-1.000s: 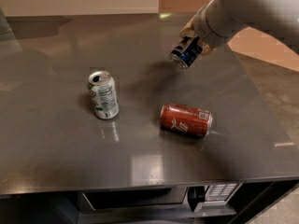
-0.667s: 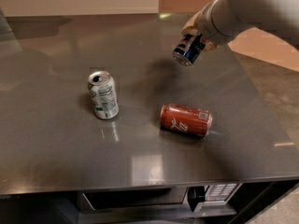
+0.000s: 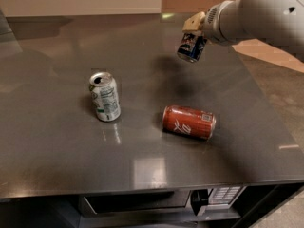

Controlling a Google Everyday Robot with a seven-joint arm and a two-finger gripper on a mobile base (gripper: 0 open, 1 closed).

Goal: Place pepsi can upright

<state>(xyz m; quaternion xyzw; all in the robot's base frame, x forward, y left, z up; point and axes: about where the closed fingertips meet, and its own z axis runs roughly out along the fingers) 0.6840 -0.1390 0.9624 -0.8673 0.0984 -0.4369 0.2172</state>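
- The fingers point(image 3: 193, 23) of the gripper point(image 3: 193, 34) are clamped on the pepsi can point(image 3: 191, 48), holding it by its upper end.
- So the pepsi can is up in the air, tilted, and not touching the desk point(image 3: 57, 146). It hangs over the far right part, with a dark shadow on the surface just under it.
- The white arm point(image 3: 259, 13) comes in from the top right corner.
- A red cola can point(image 3: 189, 122) lies on its side on the desk, closer to the front edge and well apart from the held can.
- A white and green can point(image 3: 104, 96) stands upright left of the middle, opening on top, well apart from the red one.
- Under the desk's front edge there's what looks like a microwave point(image 3: 142, 203), keypad on its right side.
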